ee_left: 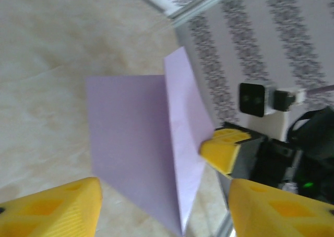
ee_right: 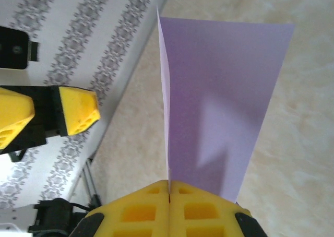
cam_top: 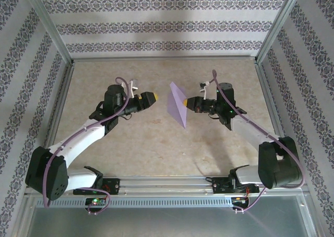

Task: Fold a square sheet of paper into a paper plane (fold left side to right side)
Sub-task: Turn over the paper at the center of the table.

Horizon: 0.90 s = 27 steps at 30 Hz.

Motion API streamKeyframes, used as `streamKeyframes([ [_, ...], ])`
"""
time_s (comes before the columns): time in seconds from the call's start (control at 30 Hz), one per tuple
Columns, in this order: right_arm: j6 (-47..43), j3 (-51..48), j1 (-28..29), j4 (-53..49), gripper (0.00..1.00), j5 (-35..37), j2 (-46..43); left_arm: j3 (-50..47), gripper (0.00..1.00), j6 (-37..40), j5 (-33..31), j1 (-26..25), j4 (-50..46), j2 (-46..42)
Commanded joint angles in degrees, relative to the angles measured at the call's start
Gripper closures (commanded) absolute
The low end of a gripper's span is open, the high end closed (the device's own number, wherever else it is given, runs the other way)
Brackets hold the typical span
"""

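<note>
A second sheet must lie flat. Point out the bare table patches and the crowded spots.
Bare table lies between the left arm, the right arm and the near rail, and along the back wall. The middle is crowded: the right hand pinches the lavender sheet there, the open left hand close beside it.

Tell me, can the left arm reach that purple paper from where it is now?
Probably yes. The right gripper is shut on the paper and holds it up. The left gripper faces it with its jaws apart, and nothing lies between them, so the way looks free.
</note>
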Motion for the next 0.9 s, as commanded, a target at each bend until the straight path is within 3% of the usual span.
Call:
streamKeyframes([
  [0.0, 5.4, -0.4, 0.2, 8.8, 1.00, -3.8, -2.0, 2.3, 0.40, -5.0, 6.9, 0.2, 11.1, 1.4],
  [0.6, 12.8, 3.2, 6.6, 17.7, 1.00, -4.3, -0.5, 7.4, 0.53, -3.6, 6.2, -3.5, 11.0, 6.7],
  [0.87, 13.8, 2.9, 7.5, 19.5, 1.00, -3.5, 0.8, 7.1, 0.77, -4.2, 6.0, -3.9, 12.8, 6.9],
])
